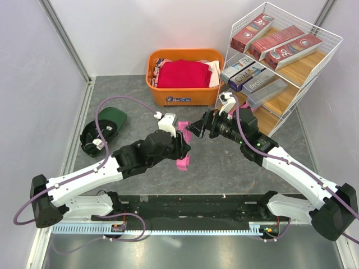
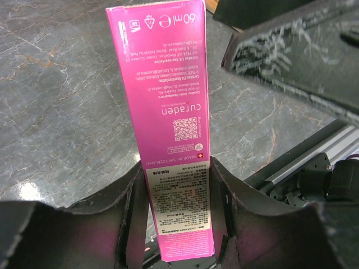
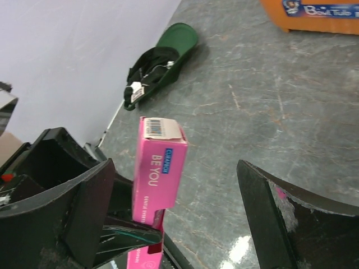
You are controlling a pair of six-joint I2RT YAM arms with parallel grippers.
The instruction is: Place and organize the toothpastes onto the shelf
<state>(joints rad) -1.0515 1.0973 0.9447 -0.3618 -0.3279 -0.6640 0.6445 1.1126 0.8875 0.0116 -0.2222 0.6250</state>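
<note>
My left gripper [image 1: 182, 144] [image 2: 178, 168] is shut on a bright pink toothpaste box [image 1: 183, 126] [image 2: 168, 95] [image 3: 160, 165], gripping its lower part and holding it on end above the table. My right gripper [image 1: 194, 129] [image 3: 175, 168] faces it, open wide. The box's barcoded top end sits between the right fingers, nearer the left finger [image 3: 73, 196], touching neither. The shelf [image 1: 307, 70] stands at the back right. Dark red toothpastes [image 1: 283, 47] lie on its top board and silver-grey and purple ones [image 1: 249, 75] on the middle board.
An orange basket [image 1: 168, 92] with folded red clothes [image 1: 184, 74] stands at the back centre, left of the shelf. A dark green cap [image 1: 104, 131] [image 3: 160, 59] lies at the left near the wall. A black rail [image 1: 185, 204] runs along the near edge.
</note>
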